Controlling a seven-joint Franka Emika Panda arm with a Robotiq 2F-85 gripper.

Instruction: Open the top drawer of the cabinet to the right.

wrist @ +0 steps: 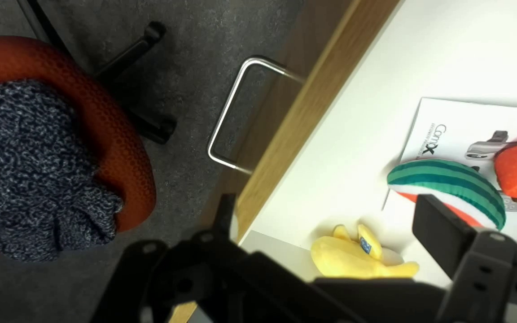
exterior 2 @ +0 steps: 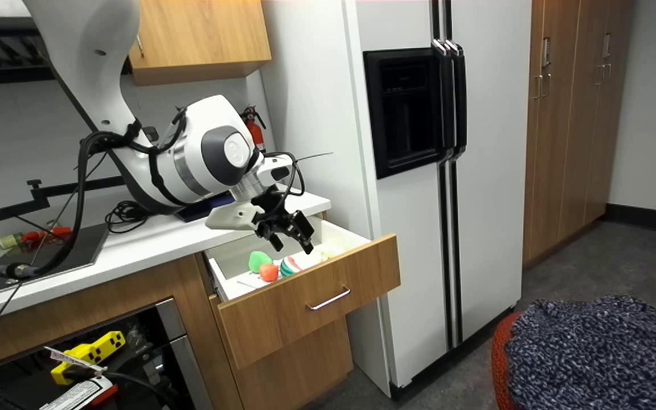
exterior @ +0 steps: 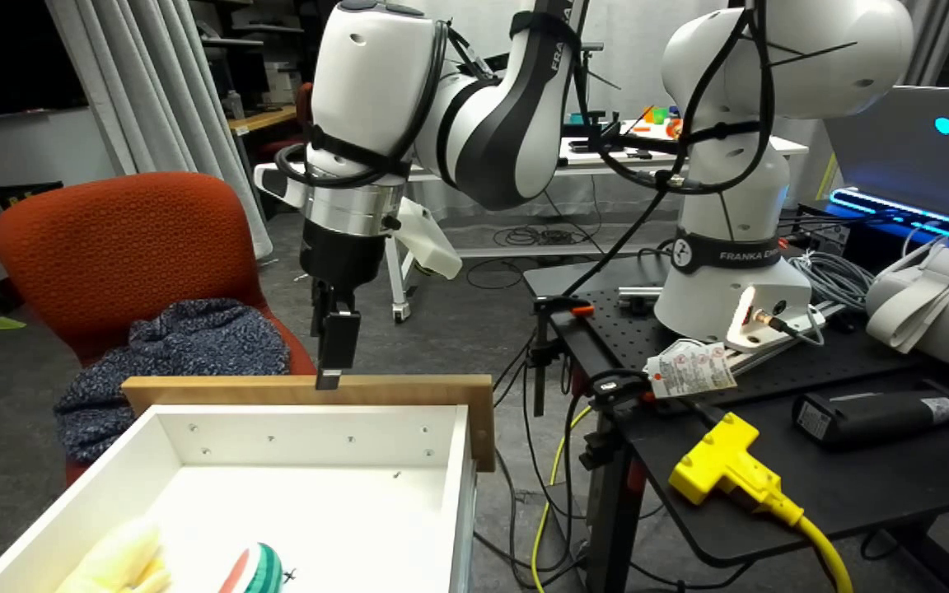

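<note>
On the black desk [exterior: 870, 482], base band [exterior: 726, 254] reads "FRANKA"; past desk edge, top drawer [exterior: 293, 436] lies below gripper [exterior 2: 292, 245], fingers [wrist: 442, 233] apart.

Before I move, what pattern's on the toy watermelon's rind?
The rind has lighter and darker green stripes; the wrist view shows it best.

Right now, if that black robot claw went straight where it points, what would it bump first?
Most likely the wooden front rim of the top drawer: the gripper points down, and in the wrist view one finger appears by that rim, though depth is unclear.
</note>
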